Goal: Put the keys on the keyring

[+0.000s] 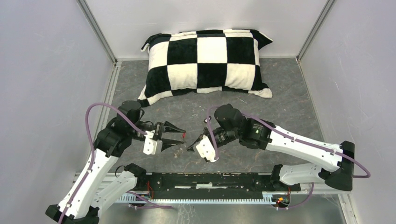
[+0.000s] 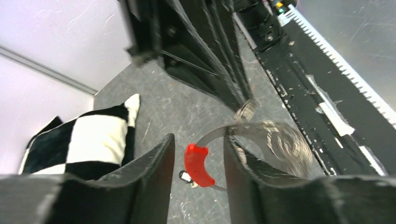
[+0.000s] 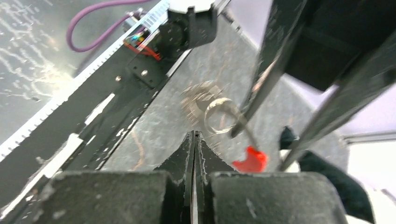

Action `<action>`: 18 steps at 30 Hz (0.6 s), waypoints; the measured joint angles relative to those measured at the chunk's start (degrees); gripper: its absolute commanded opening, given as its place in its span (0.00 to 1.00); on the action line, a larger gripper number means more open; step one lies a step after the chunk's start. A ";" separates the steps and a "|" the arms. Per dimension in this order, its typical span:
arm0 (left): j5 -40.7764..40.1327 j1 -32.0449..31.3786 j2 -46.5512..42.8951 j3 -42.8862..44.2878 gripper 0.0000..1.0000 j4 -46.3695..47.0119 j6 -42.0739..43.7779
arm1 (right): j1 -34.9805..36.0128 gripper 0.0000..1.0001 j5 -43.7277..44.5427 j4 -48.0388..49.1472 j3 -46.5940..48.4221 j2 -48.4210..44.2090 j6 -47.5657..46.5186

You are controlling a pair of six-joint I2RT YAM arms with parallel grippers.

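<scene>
keyring (image 2: pixel 280 142) — coiled silvery wire, red sleeve (image 2: pixel 198 164) | pillow (image 1: pixel 205 60) — plush checkered

left tool (image 1: pixel 179 134): jaws apart, pointing right | right tool (image 1: pixel 190 148): jaws closed, pointing left | tips near each other

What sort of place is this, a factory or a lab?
Probably a robotics test booth: white walls enclose a grey table, the left arm and right arm are bolted to a black rail at its near edge, and a checkered pillow lies at the back.
</scene>
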 measured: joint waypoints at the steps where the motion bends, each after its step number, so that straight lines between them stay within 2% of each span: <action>1: -0.63 0.04 -0.61 0.00 0.56 0.42 0.04 | 0.07 0.00 0.44 0.68 -1.88 -0.39 1.36; 4: -2.69 0.04 -2.84 0.00 0.58 0.96 0.13 | 0.11 0.00 1.75 1.86 -5.14 -0.72 4.26; 6: -3.72 0.04 -4.11 0.00 0.54 0.44 1.27 | 0.09 0.00 2.69 2.97 -6.36 -1.05 5.99; 10: -5.16 0.04 -4.96 -0.07 0.18 -2.32 4.07 | 0.04 0.01 4.44 6.78 -7.72 -2.51 8.92; 12: -5.77 0.04 -4.90 -0.61 0.05 -3.10 5.40 | 0.04 0.07 6.08 10.01 -9.42 -3.82 10.93; 15: -6.10 0.04 -4.81 -1.36 0.02 -3.85 6.05 | 0.04 0.16 8.61 14.51 -13.18 -6.14 13.97; 16: -6.10 0.04 -4.76 -1.40 0.02 -4.02 6.12 | 0.04 0.22 9.31 15.63 -14.25 -6.78 14.75; 18: -6.05 0.04 -4.57 -1.40 0.02 -4.35 6.14 | 0.02 0.26 10.73 18.27 -16.63 -8.13 16.11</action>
